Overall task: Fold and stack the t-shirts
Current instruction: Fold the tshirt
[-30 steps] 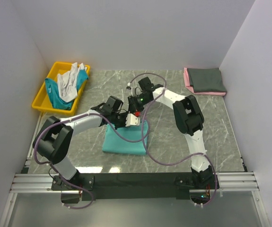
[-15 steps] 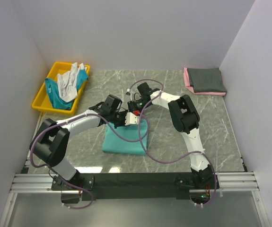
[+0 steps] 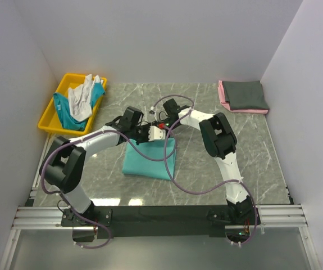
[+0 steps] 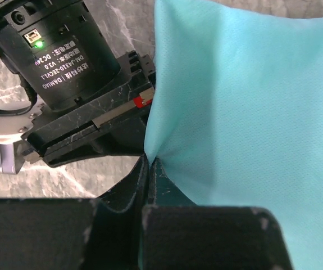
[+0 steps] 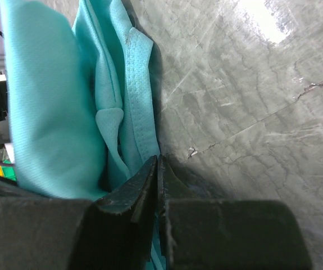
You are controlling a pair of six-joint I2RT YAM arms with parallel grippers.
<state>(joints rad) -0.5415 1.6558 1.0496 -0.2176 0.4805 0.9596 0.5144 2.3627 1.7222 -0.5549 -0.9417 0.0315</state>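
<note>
Folded sea-green cloth t-shirt (image 3: 149, 160) at centre of grey marbled tabletop (image 3: 251, 152); far edge drawn slightly away from arm bases over last second. Beside left gripper (image 4: 149, 166), right gripper (image 5: 157, 166) brought in, jaws closed down on hem. Neighbouring edge kept pinched by left gripper. Two-handed hold judged secured. Transfer to folded dark grey and pink pile (image 3: 242, 95) at far right corner likely enabled.
</note>
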